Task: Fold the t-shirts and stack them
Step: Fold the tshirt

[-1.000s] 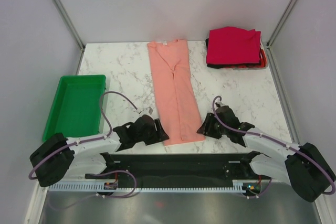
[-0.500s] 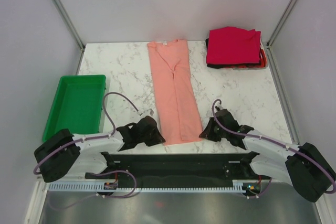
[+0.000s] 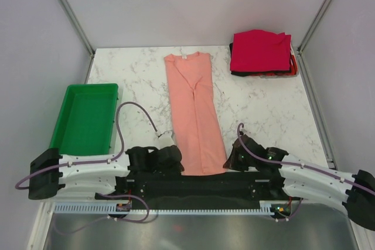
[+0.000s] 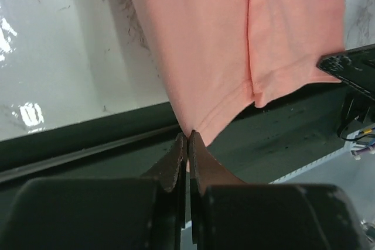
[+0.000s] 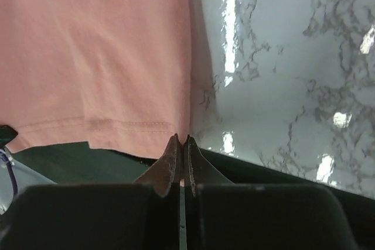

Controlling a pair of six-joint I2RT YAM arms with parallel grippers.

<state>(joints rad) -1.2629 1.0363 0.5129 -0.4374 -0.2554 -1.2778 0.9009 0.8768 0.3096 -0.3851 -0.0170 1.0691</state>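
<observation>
- The left gripper (image 3: 179, 170) (image 4: 187, 137) sits at the near edge of the table (image 3: 263, 109), its fingers pressed together with the near-left corner of the salmon-pink t-shirt (image 3: 193, 109) (image 4: 234, 39) (image 5: 99, 57) pinched at their tips
- The right gripper (image 3: 229, 162) (image 5: 180, 140) is level with it on the other side, fingers likewise closed tight, nipping the near-right corner of the same hem
- Between the two grippers the hem reaches past the marble edge and lies over the dark base frame (image 3: 199, 185)
- From there the salmon-pink t-shirt runs as a long narrow strip, sides folded in, away up the middle of the table, its collar at the far end
- The green tray (image 3: 70, 139) sits on the left side of the table, well apart from the shirt
- In the far right corner lies a stack of folded shirts: the crimson red t-shirt (image 3: 259, 51) on top, with edges of the black t-shirt (image 3: 240, 73) and the orange-red t-shirt (image 3: 276, 74) showing beneath it
</observation>
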